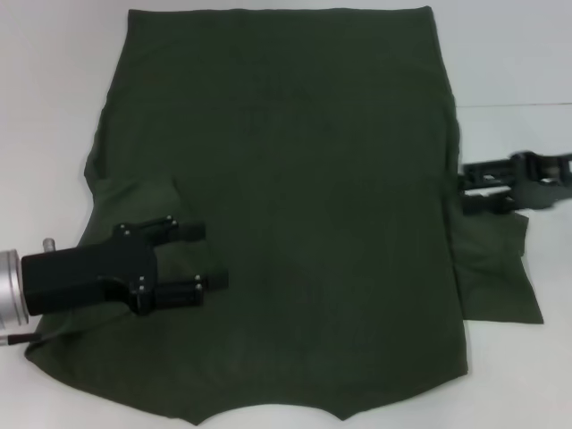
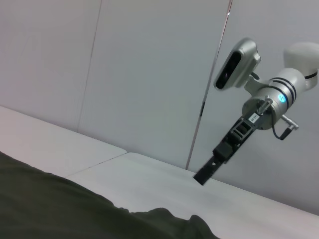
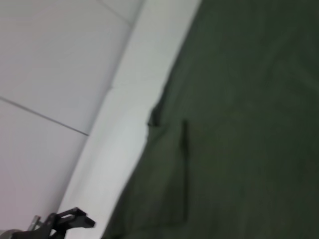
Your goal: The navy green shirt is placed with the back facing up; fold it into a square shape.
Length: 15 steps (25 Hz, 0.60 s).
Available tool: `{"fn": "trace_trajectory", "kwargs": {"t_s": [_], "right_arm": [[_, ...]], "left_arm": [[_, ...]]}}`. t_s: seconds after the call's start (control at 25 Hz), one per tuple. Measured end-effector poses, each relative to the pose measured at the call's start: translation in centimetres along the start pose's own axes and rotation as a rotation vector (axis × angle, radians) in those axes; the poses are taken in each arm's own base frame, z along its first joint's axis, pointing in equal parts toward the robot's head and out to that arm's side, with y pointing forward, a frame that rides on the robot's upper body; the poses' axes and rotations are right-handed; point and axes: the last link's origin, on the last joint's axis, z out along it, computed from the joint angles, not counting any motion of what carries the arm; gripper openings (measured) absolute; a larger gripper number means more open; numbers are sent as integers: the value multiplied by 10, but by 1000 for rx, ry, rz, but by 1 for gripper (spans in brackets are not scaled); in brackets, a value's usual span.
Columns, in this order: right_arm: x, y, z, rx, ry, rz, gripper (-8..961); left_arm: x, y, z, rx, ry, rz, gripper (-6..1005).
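My left tool (image 1: 204, 259) sits over the shirt's left side, fingers apart and holding nothing, beside the left sleeve, which is folded inward onto the body. The shirt (image 1: 295, 206) lies flat on the white desk (image 1: 54, 80), covering most of it. My right tool (image 1: 474, 189) is at the right edge near the spread sleeve; it is open

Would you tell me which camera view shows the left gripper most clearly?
The head view: the left gripper lies over the navy green shirt, fingers apart. The right wrist view catches it only small in a corner; the left wrist view shows none of it.
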Motion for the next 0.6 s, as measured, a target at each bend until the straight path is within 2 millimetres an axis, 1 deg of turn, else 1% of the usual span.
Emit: {"fn": "trace_trajectory", "kwargs": {"t_s": [0.16, 0.28, 0.44, 0.6], "right_arm": [[11, -18, -18, 67, 2, 104, 917], [17, -27, -28, 104, 4, 154, 917], [21, -37, -34, 167, 22, 199, 917], [20, -45, -36, 238, 20, 214, 917]], "left_arm": [[-2, 2, 0, -3, 5, 1, 842], [-2, 3, 3, -12, 4, 6, 841], [-1, 2, 8, -12, -2, 12, 841], [-1, 1, 11, -5, -8, 14, 841]]}}
